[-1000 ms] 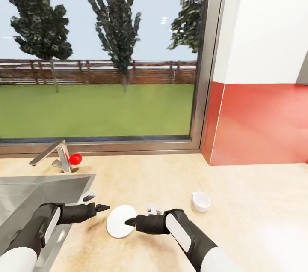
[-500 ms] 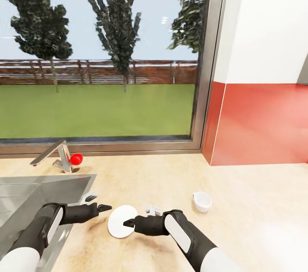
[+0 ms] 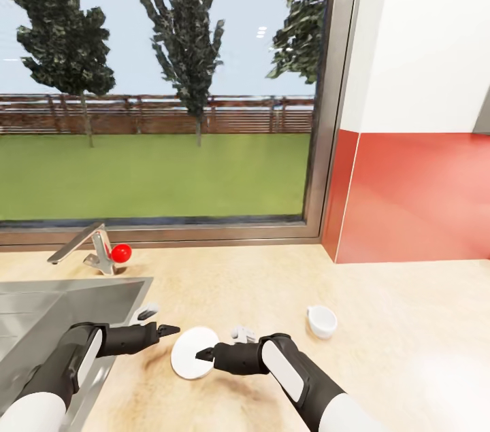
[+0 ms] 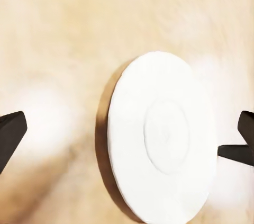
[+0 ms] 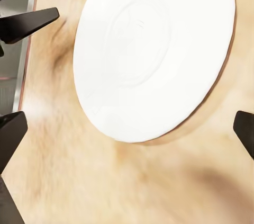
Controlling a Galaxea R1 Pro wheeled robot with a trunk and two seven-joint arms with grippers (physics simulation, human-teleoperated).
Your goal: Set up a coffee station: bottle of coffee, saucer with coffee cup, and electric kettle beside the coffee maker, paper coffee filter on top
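The white saucer [image 3: 192,356] lies flat on the beige countertop [image 3: 272,282], just right of the sink. My left gripper [image 3: 158,322] hovers at its left edge, open, with nothing between its fingertips [image 4: 10,131]. From the other side my right gripper [image 3: 222,343] reaches over the saucer's right part, open too, one black fingertip [image 3: 203,353] above the plate. Both wrist views look down on the saucer [image 4: 164,136] [image 5: 153,49] between spread fingers. A small white coffee cup [image 3: 321,320] stands upright further right. The coffee maker, bottle, filter and kettle are out of view.
A steel sink [image 3: 61,309] is sunk into the counter at the left, with a faucet [image 3: 85,245] and red knob [image 3: 120,253] behind it. A large window runs along the back. A red and white wall [image 3: 415,197] juts out at the right.
Both grippers have crept a little closer together over the saucer, the left one rightward and the right one leftward. Saucer and cup have stayed put.
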